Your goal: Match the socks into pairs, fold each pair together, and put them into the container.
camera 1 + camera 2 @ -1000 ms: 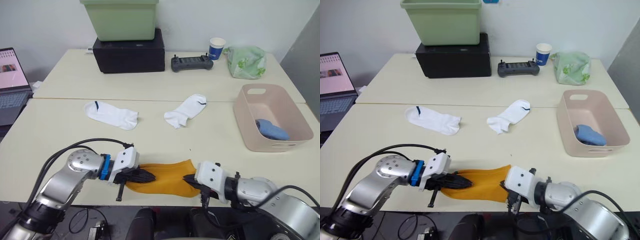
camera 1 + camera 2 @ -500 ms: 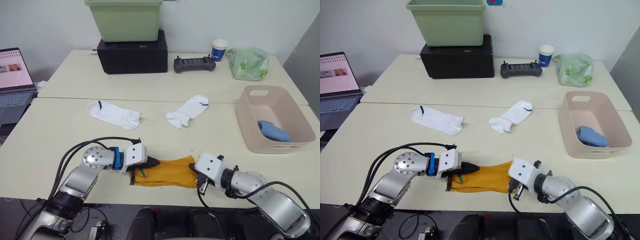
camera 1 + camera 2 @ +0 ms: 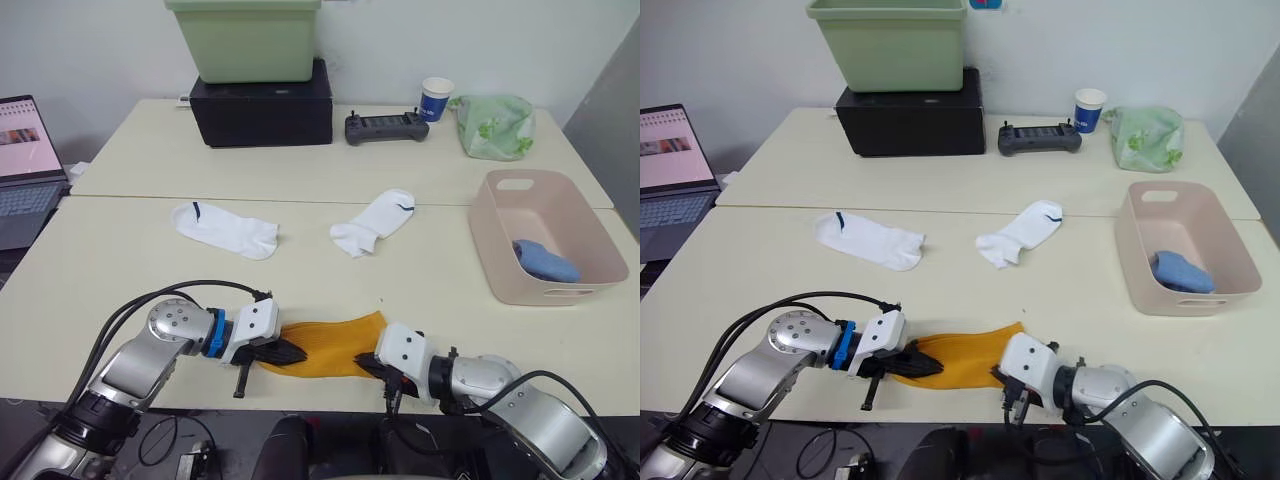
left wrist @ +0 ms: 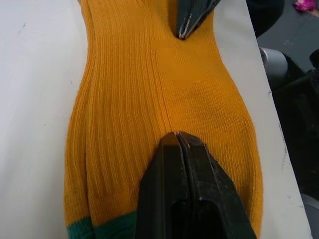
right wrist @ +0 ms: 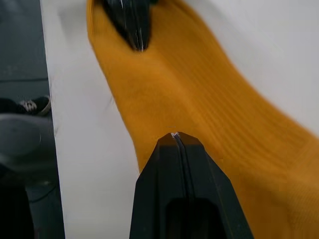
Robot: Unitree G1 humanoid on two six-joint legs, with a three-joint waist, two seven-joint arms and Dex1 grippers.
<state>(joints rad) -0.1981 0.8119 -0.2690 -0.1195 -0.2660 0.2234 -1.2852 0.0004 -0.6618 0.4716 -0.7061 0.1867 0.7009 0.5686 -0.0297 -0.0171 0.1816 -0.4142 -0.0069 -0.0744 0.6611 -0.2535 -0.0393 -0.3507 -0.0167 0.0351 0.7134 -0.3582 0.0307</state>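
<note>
A mustard-orange sock (image 3: 328, 343) lies flat near the table's front edge, its green-marked end (image 4: 94, 230) by my left gripper. My left gripper (image 3: 300, 353) is shut on the sock's left end, and its fingers (image 4: 174, 164) rest on top of the fabric. My right gripper (image 3: 362, 363) is shut and empty, resting on top of the sock's right end. Two white socks (image 3: 225, 228) (image 3: 372, 222) lie apart mid-table. The pale pink container (image 3: 487, 250) stands at the right with a light blue sock (image 3: 545, 260) inside.
At the back stand a green tub (image 3: 245, 38) on a black box (image 3: 262, 100), a black controller (image 3: 385, 127), a paper cup (image 3: 434, 98) and a green-and-white cloth bundle (image 3: 492, 125). An open laptop (image 3: 25, 165) sits at the left edge.
The view has shifted slightly. My left gripper has come down onto its end of the sock. My right gripper has moved left, so the sock spans less between them.
</note>
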